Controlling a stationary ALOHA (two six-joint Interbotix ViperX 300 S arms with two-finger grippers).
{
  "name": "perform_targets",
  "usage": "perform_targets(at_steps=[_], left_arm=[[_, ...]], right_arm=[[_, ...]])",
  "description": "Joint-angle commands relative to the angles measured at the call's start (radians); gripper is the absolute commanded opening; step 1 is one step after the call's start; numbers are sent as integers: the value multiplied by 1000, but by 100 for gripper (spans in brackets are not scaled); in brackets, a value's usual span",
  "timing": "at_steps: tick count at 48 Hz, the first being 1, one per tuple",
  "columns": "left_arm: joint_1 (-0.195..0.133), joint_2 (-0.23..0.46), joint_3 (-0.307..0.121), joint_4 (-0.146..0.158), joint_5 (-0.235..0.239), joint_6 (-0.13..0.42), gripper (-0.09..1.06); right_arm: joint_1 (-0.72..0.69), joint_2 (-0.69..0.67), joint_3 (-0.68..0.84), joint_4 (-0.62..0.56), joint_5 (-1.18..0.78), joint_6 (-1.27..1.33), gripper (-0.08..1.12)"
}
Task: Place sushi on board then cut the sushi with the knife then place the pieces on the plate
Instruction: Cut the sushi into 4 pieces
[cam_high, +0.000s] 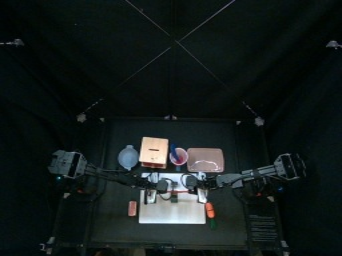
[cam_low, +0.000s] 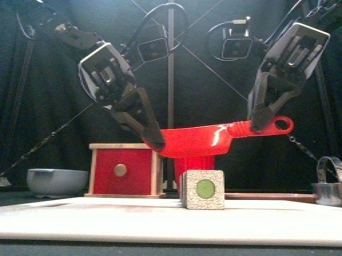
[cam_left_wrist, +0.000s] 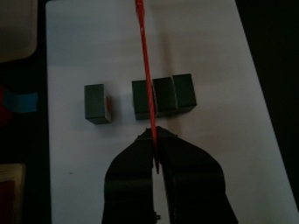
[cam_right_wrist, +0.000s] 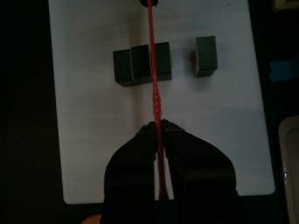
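A red toy knife (cam_low: 207, 136) hangs level above the white cutting board (cam_low: 107, 210), held at both ends. My right gripper (cam_low: 259, 124) is shut on its handle end, and my left gripper (cam_low: 156, 140) is shut on its blade end. Below it on the board stands the dark green sushi (cam_low: 203, 190), apart from the blade. In the left wrist view the knife (cam_left_wrist: 142, 79) crosses over three joined blocks (cam_left_wrist: 163, 94), and one block (cam_left_wrist: 97, 101) stands split off. The right wrist view shows the same knife (cam_right_wrist: 153, 70), trio (cam_right_wrist: 145, 64) and single block (cam_right_wrist: 207, 54).
Behind the board stand the wooden box with its red drawer front (cam_low: 127, 170), the blue-grey bowl (cam_low: 56, 180), the red cup (cam_high: 179, 155) and the pink tray (cam_high: 205, 158). Small orange toys (cam_high: 132, 208) (cam_high: 211, 210) lie at the board's two sides.
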Motion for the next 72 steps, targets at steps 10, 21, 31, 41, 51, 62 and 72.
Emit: perform_targets(at_steps=[10, 21, 31, 41, 51, 62, 72], left_arm=[[-9, 5, -15, -40, -2, 3, 34], [-11, 20, -18, -48, -2, 3, 34], [-12, 23, -15, -49, -2, 2, 34], [-12, 26, -12, -49, -3, 2, 34], [-12, 43, -11, -52, -2, 2, 34], [-12, 66, -11, -54, -2, 0, 34], [-11, 91, -11, -54, -2, -2, 34]], right_arm=[[14, 11, -9, 12, -14, 0, 39], [14, 25, -9, 12, -14, -2, 39], [15, 29, -9, 12, -14, -2, 39], [15, 34, -9, 15, -14, 0, 39], [18, 57, -11, 29, -18, 0, 39], [28, 92, -12, 40, -26, 0, 39], [43, 137, -14, 54, -26, -2, 39]])
